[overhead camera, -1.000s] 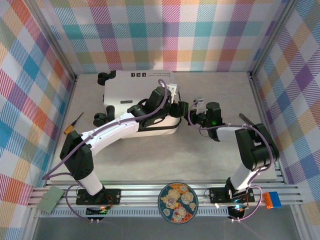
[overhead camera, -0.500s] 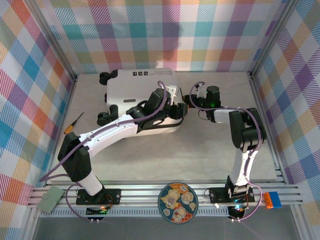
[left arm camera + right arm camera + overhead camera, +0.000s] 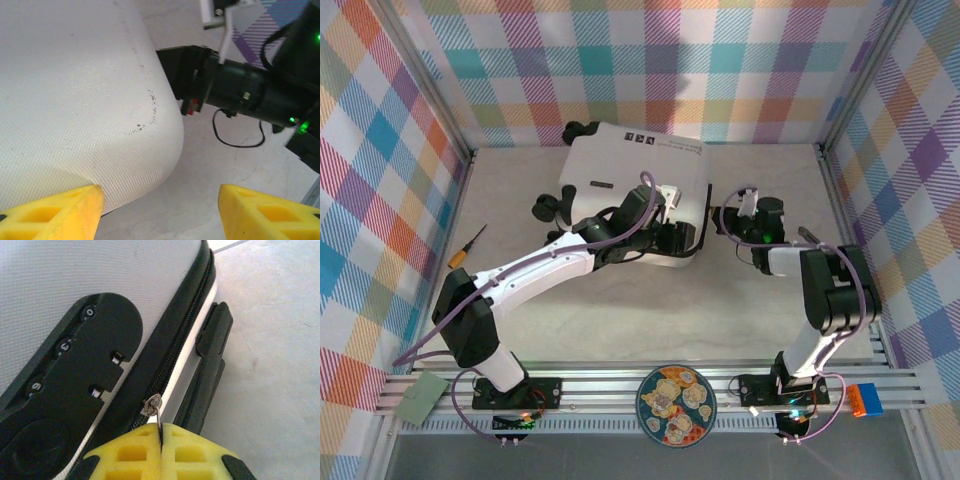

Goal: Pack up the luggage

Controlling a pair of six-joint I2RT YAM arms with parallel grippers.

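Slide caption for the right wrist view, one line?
Right gripper pinches the zipper pull on the white luggage, beside its combination lock and black handle.

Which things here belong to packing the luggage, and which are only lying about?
Belong to the job:
- luggage, lid down
- its zipper pull

Only lying about:
- orange-handled tool
- patterned plate
- pale green card
- orange and blue block

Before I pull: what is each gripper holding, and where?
Right gripper holds the luggage by its zipper pull, pinched between its fingertips. Left gripper is open at the luggage corner, holding nothing.
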